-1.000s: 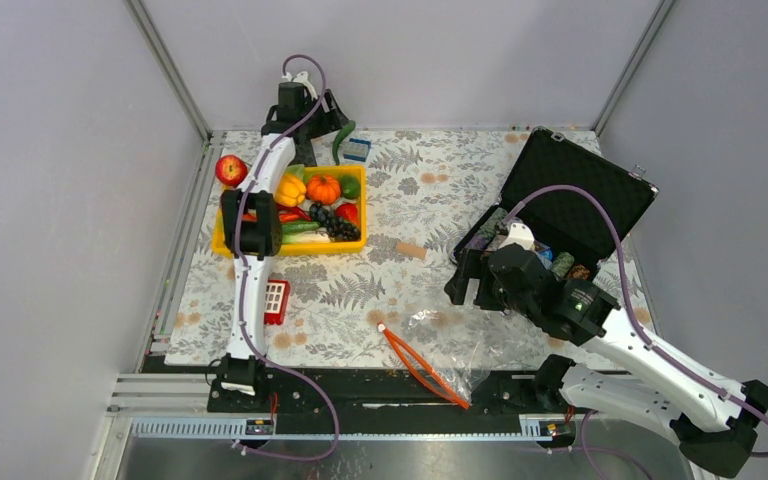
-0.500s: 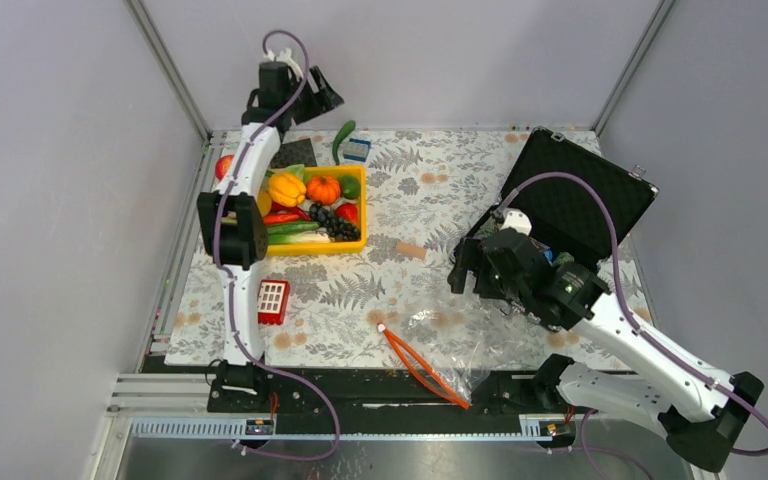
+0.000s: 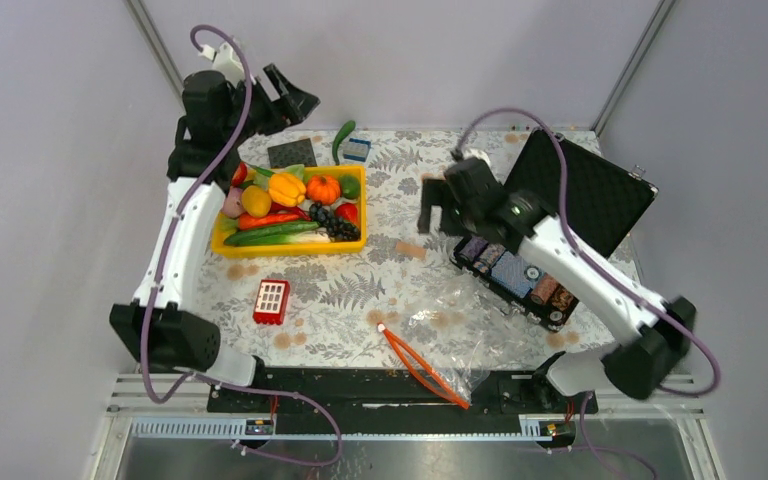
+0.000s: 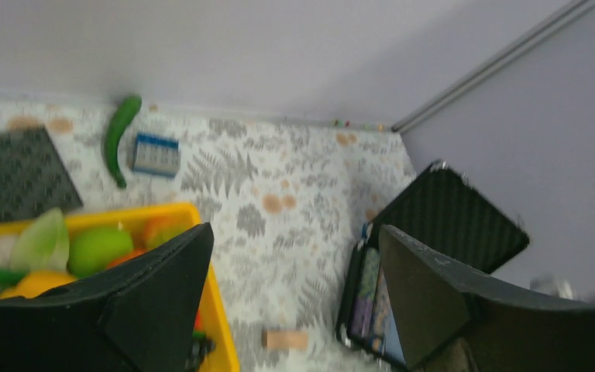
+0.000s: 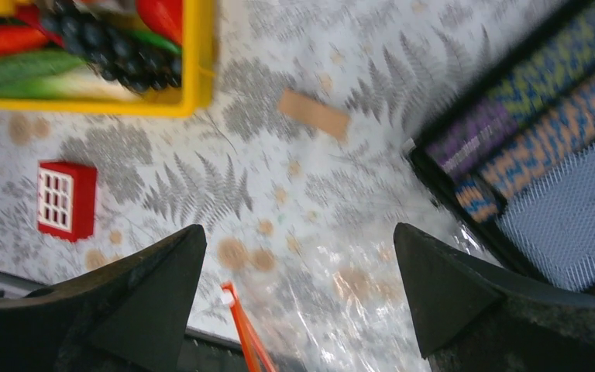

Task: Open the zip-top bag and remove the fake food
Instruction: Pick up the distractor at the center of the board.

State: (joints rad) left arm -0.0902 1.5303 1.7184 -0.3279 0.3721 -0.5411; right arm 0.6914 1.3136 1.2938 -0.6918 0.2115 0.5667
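Both arms had moved since a second before: the left gripper (image 3: 295, 98) had lifted off the yellow tray (image 3: 364, 210) to the back-left corner, and the right gripper (image 3: 440, 212) had shifted back along the left edge of the black case (image 3: 580, 190). From above, both claws stood apart and empty. The fake food (image 3: 323, 188) lay heaped in the tray, while the zip-top bag (image 3: 450, 330) lay flat at the mat's near edge, its orange strip (image 3: 418, 365) crossing onto the front rail, with bare mat between tray and case. A red block (image 3: 271, 300) sat just in front of the tray. The left wrist view showed spread fingers above the tray's back corner, with a cucumber (image 4: 120, 136) and a blue block (image 4: 155, 155) near the back wall. The right wrist view showed wide fingers looking down on the bag, nothing between them, the case rim at right.
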